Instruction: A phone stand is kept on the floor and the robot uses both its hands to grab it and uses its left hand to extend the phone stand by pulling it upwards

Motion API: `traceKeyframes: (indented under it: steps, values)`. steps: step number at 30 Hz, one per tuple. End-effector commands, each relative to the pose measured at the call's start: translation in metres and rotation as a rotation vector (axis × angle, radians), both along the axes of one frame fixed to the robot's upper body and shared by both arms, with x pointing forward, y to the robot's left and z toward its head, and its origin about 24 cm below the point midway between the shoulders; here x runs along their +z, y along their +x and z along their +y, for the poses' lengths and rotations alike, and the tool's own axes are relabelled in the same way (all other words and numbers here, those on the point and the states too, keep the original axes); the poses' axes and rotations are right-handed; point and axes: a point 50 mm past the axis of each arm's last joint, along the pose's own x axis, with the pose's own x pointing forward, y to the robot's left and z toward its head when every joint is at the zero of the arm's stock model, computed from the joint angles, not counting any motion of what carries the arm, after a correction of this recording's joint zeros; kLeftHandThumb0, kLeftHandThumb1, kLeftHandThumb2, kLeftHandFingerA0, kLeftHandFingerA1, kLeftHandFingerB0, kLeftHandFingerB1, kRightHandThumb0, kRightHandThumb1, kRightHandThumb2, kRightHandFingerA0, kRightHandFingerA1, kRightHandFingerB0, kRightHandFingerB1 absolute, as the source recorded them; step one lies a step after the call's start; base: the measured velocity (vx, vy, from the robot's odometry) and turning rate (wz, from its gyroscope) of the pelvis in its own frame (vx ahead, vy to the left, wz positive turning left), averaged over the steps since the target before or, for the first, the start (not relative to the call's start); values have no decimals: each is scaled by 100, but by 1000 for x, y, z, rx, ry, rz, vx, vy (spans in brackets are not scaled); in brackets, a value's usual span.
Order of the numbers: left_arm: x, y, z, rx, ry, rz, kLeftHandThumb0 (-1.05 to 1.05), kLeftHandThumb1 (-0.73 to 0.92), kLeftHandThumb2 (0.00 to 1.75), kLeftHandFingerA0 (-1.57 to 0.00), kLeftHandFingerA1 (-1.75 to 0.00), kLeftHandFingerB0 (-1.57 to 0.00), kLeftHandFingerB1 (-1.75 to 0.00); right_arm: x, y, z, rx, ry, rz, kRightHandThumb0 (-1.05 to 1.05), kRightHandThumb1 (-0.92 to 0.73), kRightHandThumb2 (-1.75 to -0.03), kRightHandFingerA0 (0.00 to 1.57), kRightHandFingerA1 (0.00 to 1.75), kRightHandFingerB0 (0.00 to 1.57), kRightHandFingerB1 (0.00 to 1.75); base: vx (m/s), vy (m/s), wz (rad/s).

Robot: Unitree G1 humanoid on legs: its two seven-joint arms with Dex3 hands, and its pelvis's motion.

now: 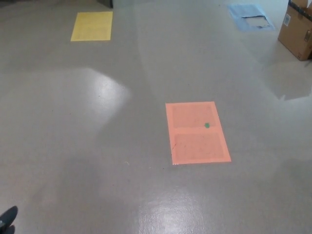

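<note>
A head view looking down at a glossy grey floor point(87, 146). The landmark is an orange sheet point(197, 132) lying flat on the floor just right of centre, with a small green dot point(206, 125) on its upper right part.

The phone stand is not in view anywhere, so its place cannot be told. Of the robot, only a dark tip of the left hand point(8, 219) shows, far down and to the left of the orange sheet at the picture's bottom corner; whether its fingers are spread or closed, or hold anything, cannot be told. The right hand does not show.

Judging from this, grasping appears not yet under way. The next move likely calls for finding the stand and bringing both hands to it.

Well beyond the orange sheet lie a yellow sheet point(92, 26) to the left, a blue sheet point(251, 16) and a cardboard box point(296, 28) to the right. Nothing stands in the way near the orange sheet.
</note>
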Motion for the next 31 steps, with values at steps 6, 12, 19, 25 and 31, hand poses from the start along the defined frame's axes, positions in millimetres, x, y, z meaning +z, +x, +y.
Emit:
traceKeyframes:
  steps: [6, 12, 19, 25, 31]
  values:
    - [2, -3, 6, 1, 42, -67, -81, 84, 66, -25, -30, -21, -30, 3, 5, -8, -79, 105, -84, -74, -57, -80, 0, 0, 0, 0, 0, 0, 0]
    - [0, -4, 5, -1, 51, -64, -80, 83, 65, -26, -30, -21, -30, 1, 8, -10, -80, 97, -83, -76, -55, -80, 0, 0, 0, 0, 0, 0, 0]
    - [-1, -5, 6, 5, 60, -51, -80, 82, 66, -28, -30, -22, -30, -1, 7, -8, -69, 67, -71, -74, -55, -80, 0, 0, 0, 0, 0, 0, 0]
    - [-2, -8, 6, 3, 63, -45, -79, 83, 66, -27, -29, -22, -29, -2, 6, -9, -62, 41, -68, -73, -57, -80, 0, 0, 0, 0, 0, 0, 0]
    - [-2, -8, 5, 7, 58, -42, -80, 82, 66, -28, -30, -22, -30, -2, 6, -10, -55, 32, -71, -73, -56, -80, 0, 0, 0, 0, 0, 0, 0]
